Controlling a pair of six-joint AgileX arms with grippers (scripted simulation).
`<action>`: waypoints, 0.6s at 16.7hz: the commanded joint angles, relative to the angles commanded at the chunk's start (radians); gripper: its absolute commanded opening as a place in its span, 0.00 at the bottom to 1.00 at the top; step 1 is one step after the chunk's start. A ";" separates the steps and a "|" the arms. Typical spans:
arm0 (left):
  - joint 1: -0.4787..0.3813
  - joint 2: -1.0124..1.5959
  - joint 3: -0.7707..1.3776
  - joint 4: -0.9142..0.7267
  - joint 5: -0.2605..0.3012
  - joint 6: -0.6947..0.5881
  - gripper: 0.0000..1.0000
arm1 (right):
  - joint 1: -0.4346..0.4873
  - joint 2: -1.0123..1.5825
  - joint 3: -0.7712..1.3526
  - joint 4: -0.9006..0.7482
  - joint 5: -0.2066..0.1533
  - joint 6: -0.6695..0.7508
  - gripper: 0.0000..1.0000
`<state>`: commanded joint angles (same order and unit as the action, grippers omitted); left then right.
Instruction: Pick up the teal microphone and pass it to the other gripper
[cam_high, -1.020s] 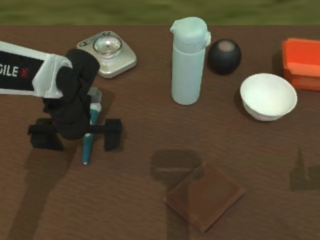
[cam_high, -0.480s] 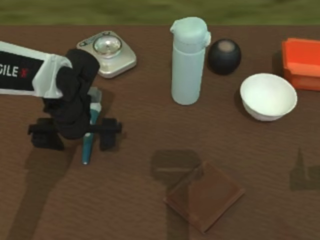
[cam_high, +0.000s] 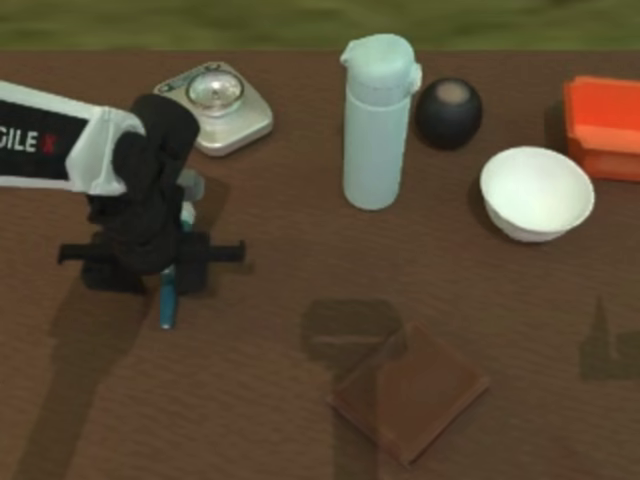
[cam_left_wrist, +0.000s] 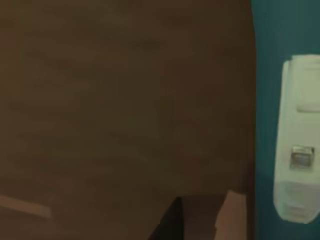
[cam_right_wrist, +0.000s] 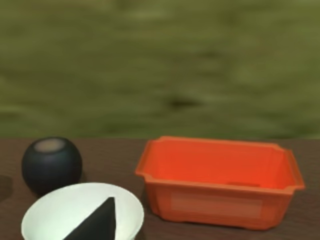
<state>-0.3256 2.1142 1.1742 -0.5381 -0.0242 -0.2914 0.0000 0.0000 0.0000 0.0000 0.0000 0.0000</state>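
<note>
Left gripper sits low over the microphone, jaws drawn in against the teal handle, which lies on the table between them, tail protruding beyond. Judged rigid, light, smooth and slip-prone; grip mid-handle near the switch, not the mesh head. Right gripper is parked, jaw state undeterminable.

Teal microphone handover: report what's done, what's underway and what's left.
Done: the left claw is down over the teal microphone, which lies on the table between its jaws. Underway: its fingers have narrowed around the handle; lift isn't evident. Left: raise it and pass it to the parked right claw.
</note>
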 joint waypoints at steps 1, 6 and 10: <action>0.000 0.000 0.000 0.000 0.000 0.000 0.00 | 0.000 0.000 0.000 0.000 0.000 0.000 1.00; -0.001 -0.064 0.022 -0.029 -0.017 0.013 0.00 | 0.000 0.000 0.000 0.000 0.000 0.000 1.00; -0.001 -0.079 0.002 0.073 0.030 0.037 0.00 | 0.000 0.000 0.000 0.000 0.000 0.000 1.00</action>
<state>-0.3270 2.0351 1.1765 -0.4653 0.0058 -0.2544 0.0000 0.0000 0.0000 0.0000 0.0000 0.0000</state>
